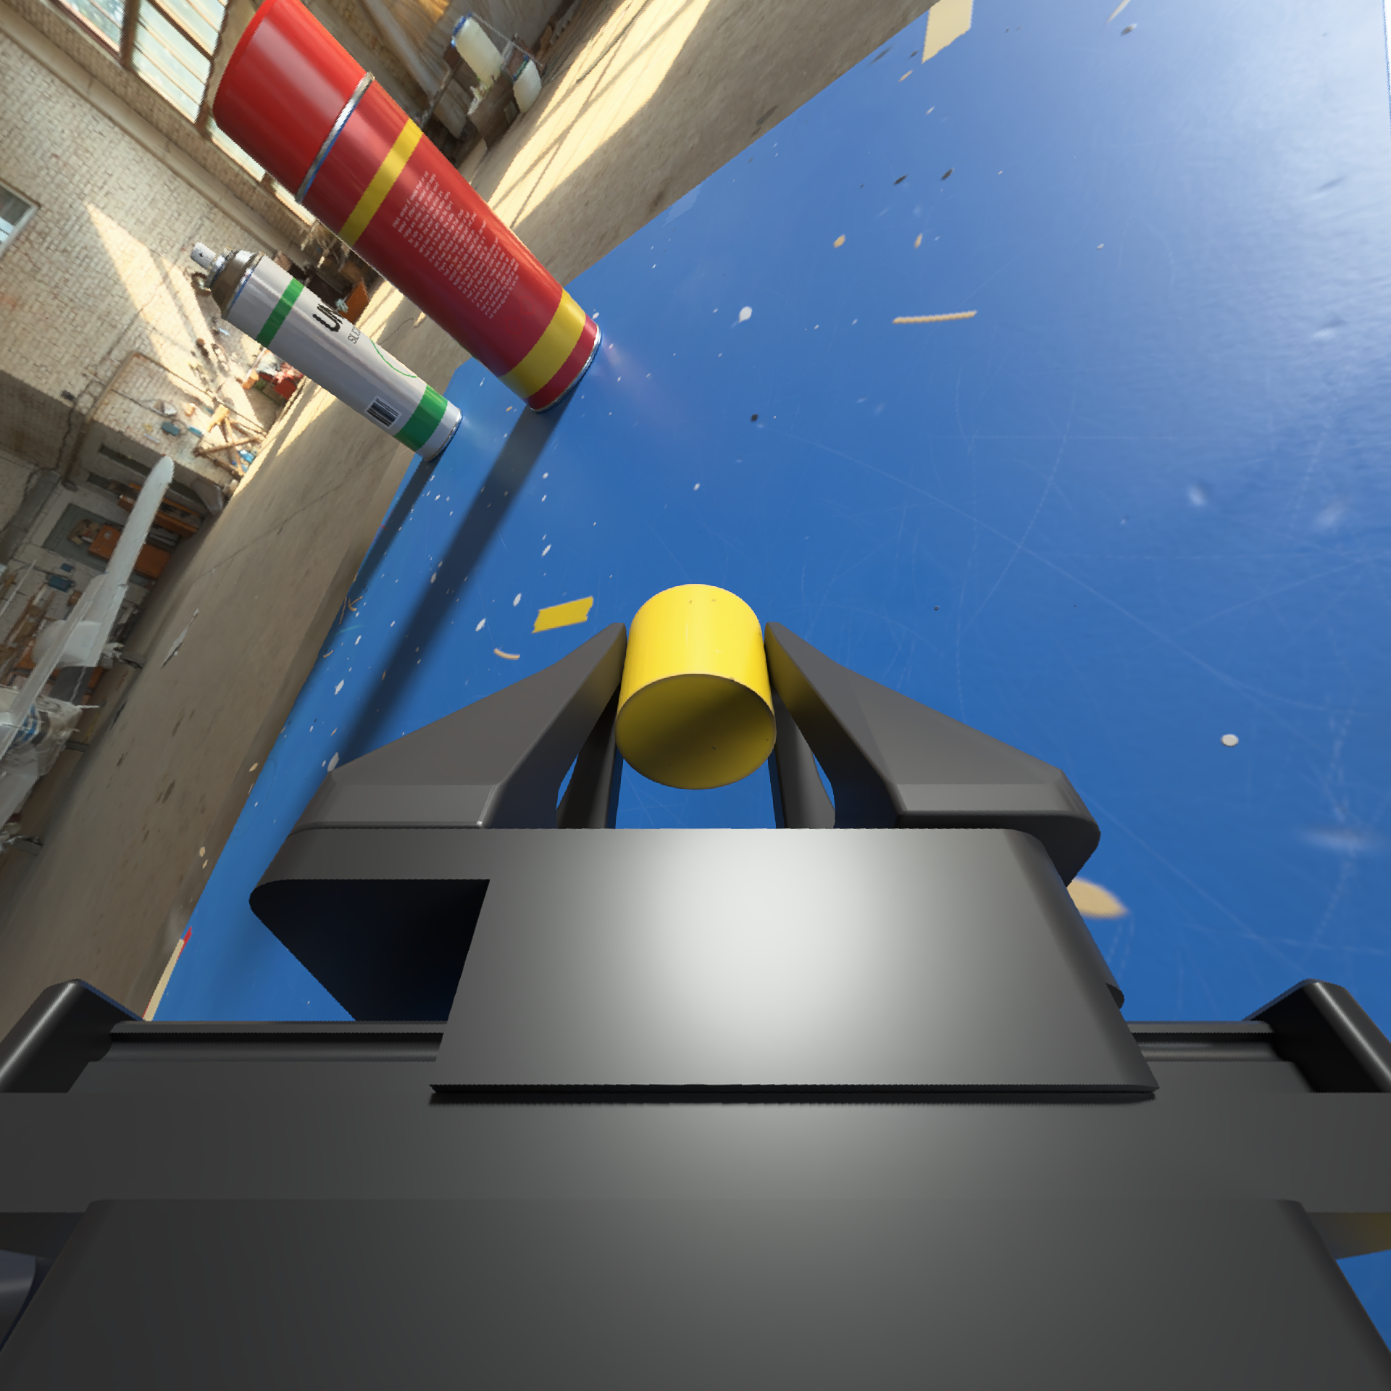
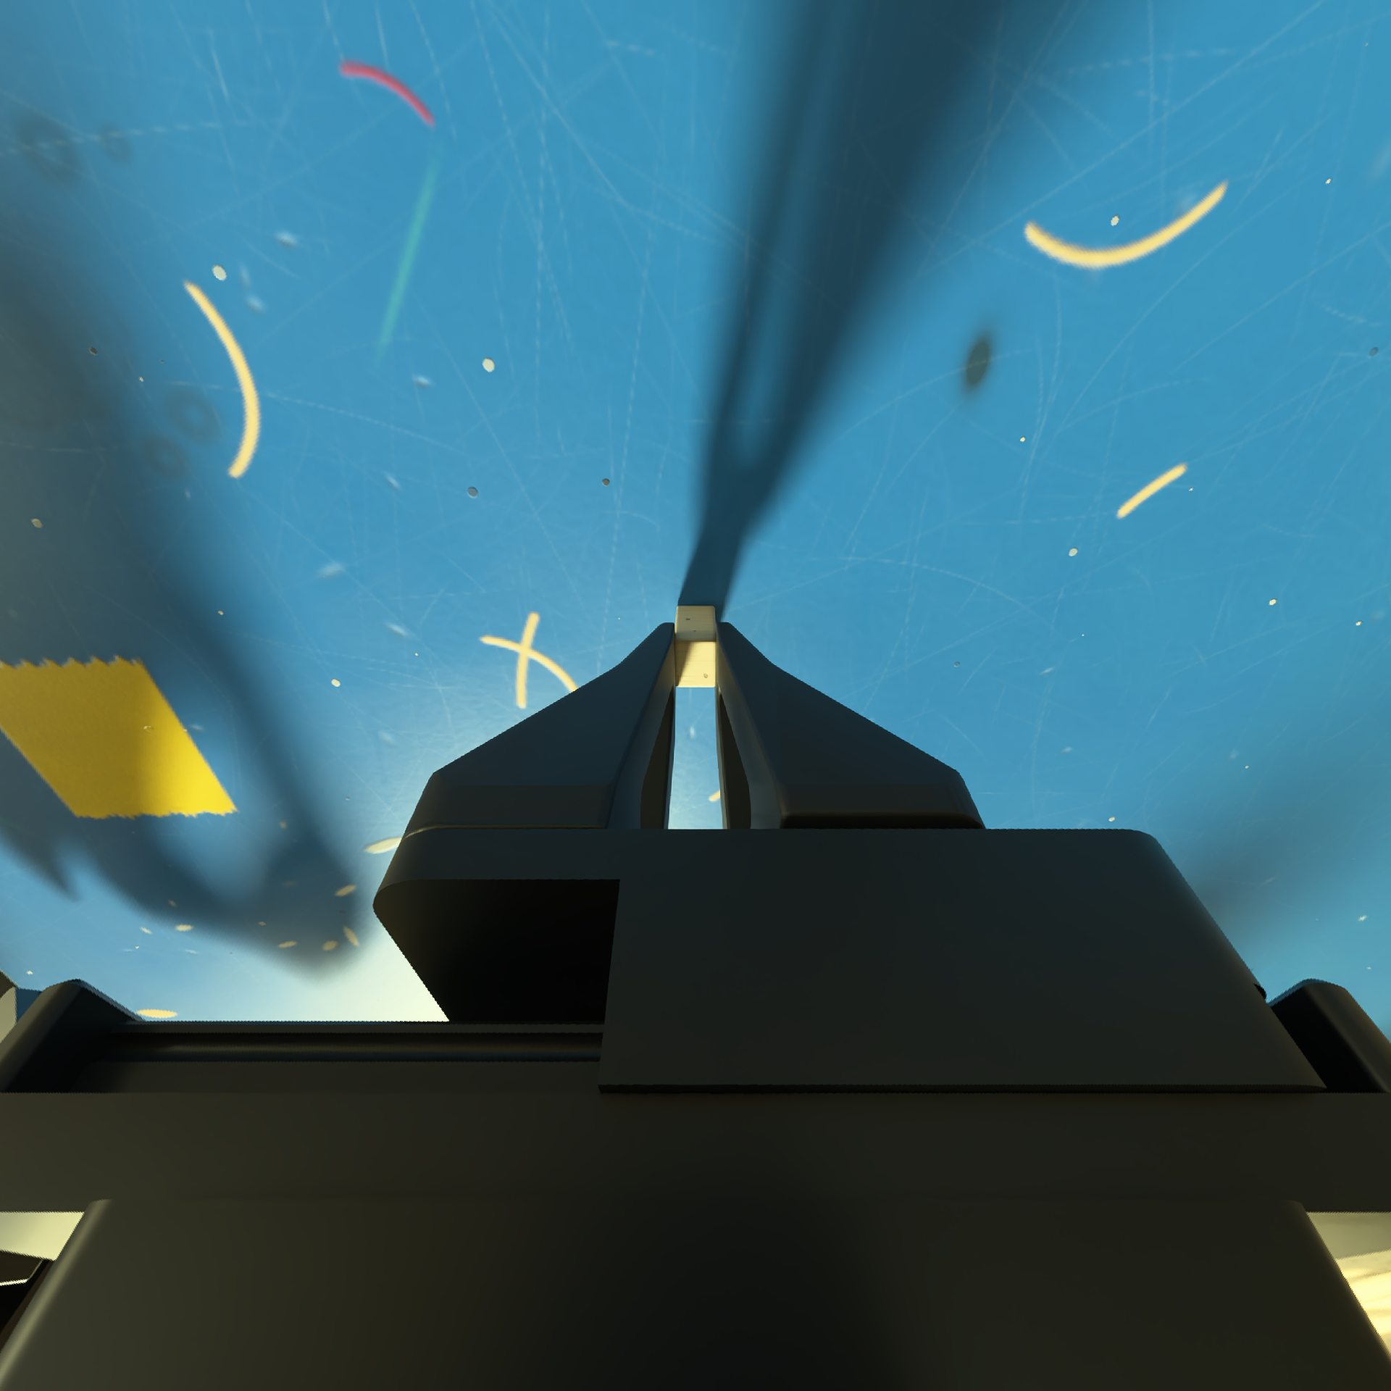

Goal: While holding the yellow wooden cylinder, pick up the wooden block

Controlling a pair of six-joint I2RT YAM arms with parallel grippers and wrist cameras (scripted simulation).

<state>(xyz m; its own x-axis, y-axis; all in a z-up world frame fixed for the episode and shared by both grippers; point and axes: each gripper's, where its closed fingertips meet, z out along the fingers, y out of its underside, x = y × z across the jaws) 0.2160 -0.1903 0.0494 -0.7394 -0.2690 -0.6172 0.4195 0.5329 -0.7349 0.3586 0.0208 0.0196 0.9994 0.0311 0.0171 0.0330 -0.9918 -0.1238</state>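
Sunlit brick workshop walls rise behind a scratched blue counter [image 1: 1054,451] flecked with pale chips and scraps of yellow tape. At its far edge stand a tall red can with yellow bands [image 1: 406,203] and a slimmer white spray can with green bands [image 1: 331,346], well apart from the work. The left gripper [image 1: 694,640] holds a short yellow wooden cylinder [image 1: 696,677], jaws clamped on its curved sides, its long axis running back toward the wrist and one flat end facing the camera; it appears lifted off the counter, likely kept aside for the second grasp. The right gripper [image 2: 695,640] has its jaws closed on a small pale wooden block [image 2: 695,651], pinched at the very tips. Whether the block still touches the counter cannot be told, nor its long axis.
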